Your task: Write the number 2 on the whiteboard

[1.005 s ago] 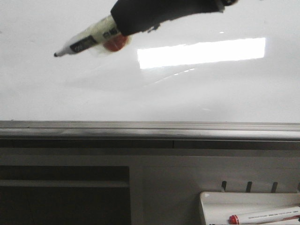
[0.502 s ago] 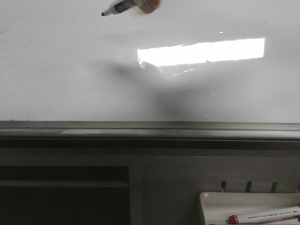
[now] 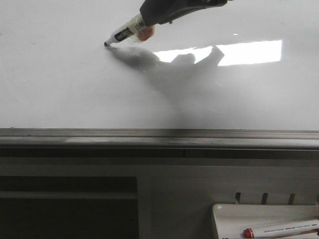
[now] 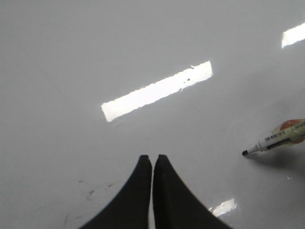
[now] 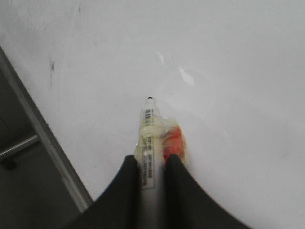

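The whiteboard [image 3: 60, 84] fills the upper front view, glossy white with a grey edge rail [image 3: 159, 137] and a bright rectangular reflection. No number 2 shows on it. My right gripper [image 3: 149, 17] is shut on a black-tipped marker [image 3: 124, 34] with a white labelled barrel and red tape. Its tip [image 3: 106, 44] is at the board surface, pointing left. In the right wrist view the marker [image 5: 148, 138] runs between the fingers of the gripper [image 5: 152, 164]. My left gripper [image 4: 152, 160] is shut and empty above the board. The marker [image 4: 274, 140] shows at that view's right edge.
A small white tray [image 3: 264, 221] with a red-capped marker [image 3: 281, 230] hangs at the lower right under the rail. A dark recess [image 3: 67, 206] lies at the lower left. Faint old smudges [image 4: 90, 193] mark the board near my left gripper.
The right gripper with the marker rose toward the top of view, then came back down; its tip now meets the board, and its shadow falls across the bright reflection.
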Available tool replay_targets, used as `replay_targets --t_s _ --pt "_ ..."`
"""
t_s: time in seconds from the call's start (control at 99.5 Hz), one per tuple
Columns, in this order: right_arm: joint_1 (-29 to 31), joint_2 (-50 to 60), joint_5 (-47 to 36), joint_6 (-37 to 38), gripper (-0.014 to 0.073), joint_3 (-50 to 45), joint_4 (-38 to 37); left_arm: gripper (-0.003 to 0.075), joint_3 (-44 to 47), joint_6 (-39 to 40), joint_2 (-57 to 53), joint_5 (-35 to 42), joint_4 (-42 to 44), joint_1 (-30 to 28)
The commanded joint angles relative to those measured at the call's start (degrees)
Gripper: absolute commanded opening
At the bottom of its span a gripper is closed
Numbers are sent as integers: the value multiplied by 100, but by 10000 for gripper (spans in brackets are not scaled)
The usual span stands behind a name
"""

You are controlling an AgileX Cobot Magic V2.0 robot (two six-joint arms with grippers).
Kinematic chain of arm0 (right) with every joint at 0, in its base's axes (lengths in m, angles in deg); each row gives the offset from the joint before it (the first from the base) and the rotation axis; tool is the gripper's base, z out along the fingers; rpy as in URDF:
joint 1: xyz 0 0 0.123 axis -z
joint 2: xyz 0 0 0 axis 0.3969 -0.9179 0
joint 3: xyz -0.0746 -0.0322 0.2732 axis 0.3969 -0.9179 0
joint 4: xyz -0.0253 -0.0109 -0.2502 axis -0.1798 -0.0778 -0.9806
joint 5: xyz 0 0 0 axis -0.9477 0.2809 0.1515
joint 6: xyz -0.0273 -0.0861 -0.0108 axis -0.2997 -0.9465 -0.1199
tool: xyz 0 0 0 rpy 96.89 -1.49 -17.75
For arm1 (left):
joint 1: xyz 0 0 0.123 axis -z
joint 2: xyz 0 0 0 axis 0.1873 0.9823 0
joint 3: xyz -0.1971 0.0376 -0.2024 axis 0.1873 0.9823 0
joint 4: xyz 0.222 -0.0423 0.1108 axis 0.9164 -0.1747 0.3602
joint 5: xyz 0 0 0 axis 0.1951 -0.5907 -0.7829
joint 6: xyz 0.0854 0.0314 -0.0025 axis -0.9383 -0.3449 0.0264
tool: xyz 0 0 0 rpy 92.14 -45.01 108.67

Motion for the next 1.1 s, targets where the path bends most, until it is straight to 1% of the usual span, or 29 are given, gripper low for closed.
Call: replay_targets --t_s 0.0,0.06,0.121,0.241,0.322,0.372,0.442,0.522,0.613,0.713,0.784,0.904,1.085 --pt "108 167 -508 -37 -71 210 -13 -20 -175 76 30 479 -80 -11" --pt "204 218 -451 -37 -71 210 -50 -20 -175 76 30 479 -80 -11" --pt "440 337 -272 -37 -70 210 -50 -20 -175 76 30 479 -103 -11" --pt "1013 592 442 173 -54 164 -50 -20 -175 76 30 491 -140 -11" --pt "1219 682 984 303 -50 67 -50 -20 -175 76 30 498 -140 -11" --pt "1202 684 1231 328 -50 -51 -36 -20 -175 76 30 498 -140 -11" --pt "1012 670 1290 328 -50 -205 -11 -20 -175 76 30 498 -140 -11" --pt "656 482 1209 328 -50 -278 -11 -20 -175 76 30 498 -140 -11" --pt "256 218 912 328 -50 -228 -11 -20 -175 76 30 498 -140 -11" --pt "32 -101 837 328 -50 -47 -11 -20 -175 76 30 498 -140 -11" --pt "34 -152 853 354 -50 -17 -11 -20 -175 76 30 498 -140 -11" --pt "233 -15 928 399 -50 -142 -50 -20 -175 76 30 498 -140 -11" --pt "868 636 1185 479 -50 -675 -84 -20 -175 76 30 498 -140 -11"
